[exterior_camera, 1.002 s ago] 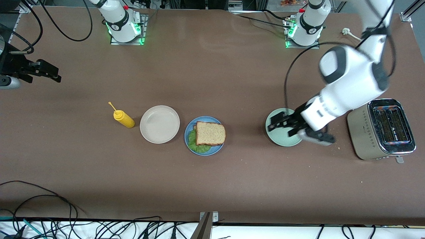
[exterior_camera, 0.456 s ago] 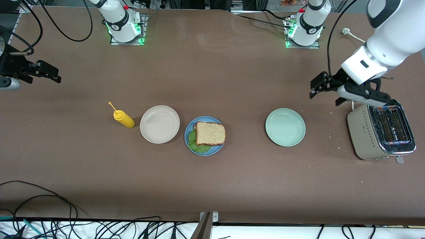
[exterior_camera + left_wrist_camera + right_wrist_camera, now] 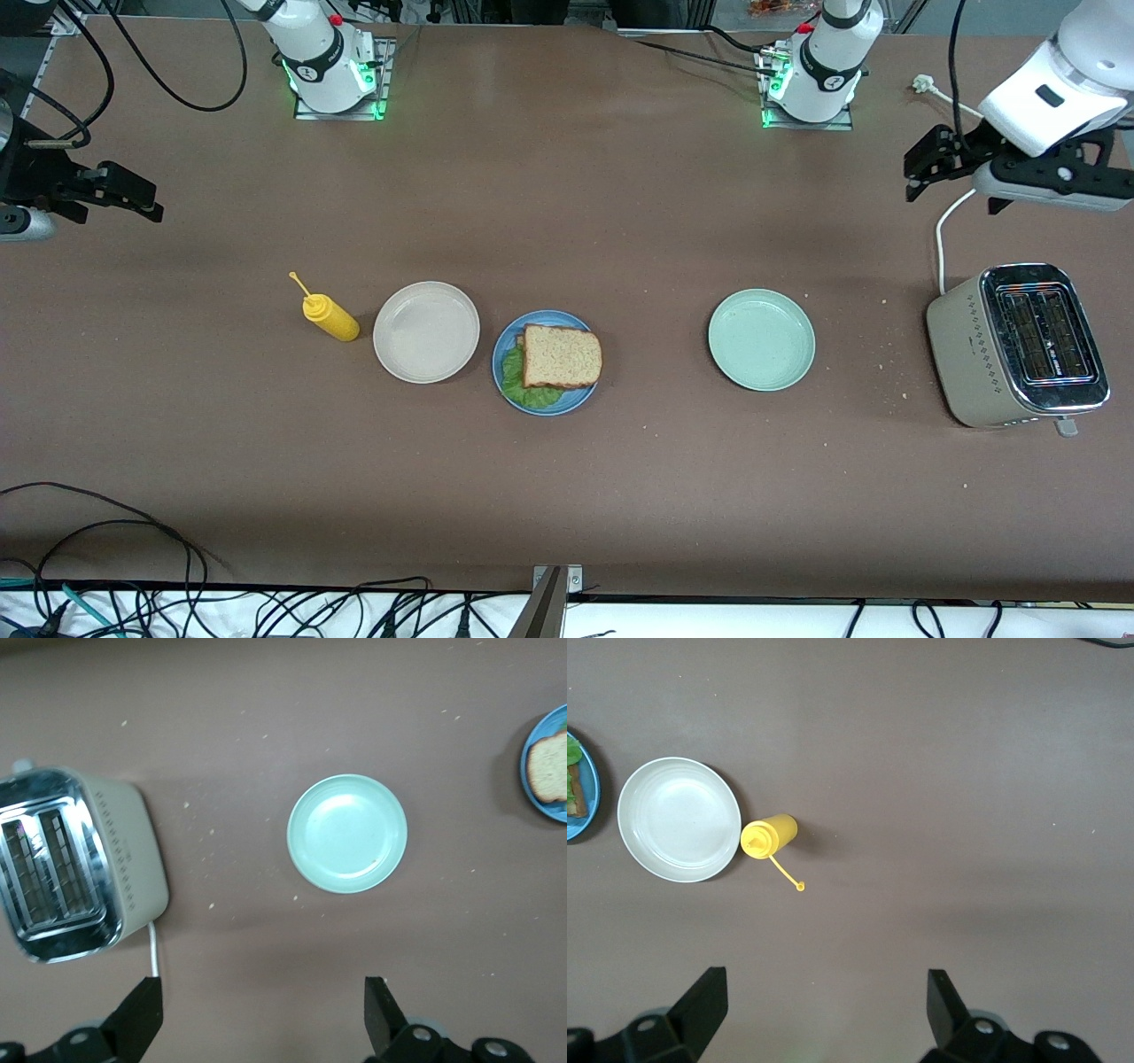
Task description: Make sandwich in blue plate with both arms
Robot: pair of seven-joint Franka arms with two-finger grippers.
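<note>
The sandwich (image 3: 556,361), a squarish slice of speckled brown wholegrain bread over a crinkled green lettuce leaf, lay on the round, shallow mid-blue plate (image 3: 585,394) mid-table; the leaf stuck out from under the bread toward the right arm's end; whether a second slice sat underneath could not be made out; the stack looked complete, so the job read as done or nearly so.

Just beside the blue plate, toward the right arm's end, sat a round beige plate (image 3: 426,331) with nothing on it, and next to that a yellow plastic squeeze bottle (image 3: 330,318) with its cap hanging open; toward the left arm's end sat a pale green round plate (image 3: 761,339), bare apart from a few crumbs, then a cream and chrome two-slot toaster (image 3: 1017,345); probably the two side plates had served as ingredient stations.

Left gripper (image 3: 926,168) hung over bare table above the toaster's cord, fingers spread wide, holding nothing; right gripper (image 3: 133,197) was parked over the table edge at its own end, fingers likewise spread, touching nothing; both arms looked pulled clear of the food.
</note>
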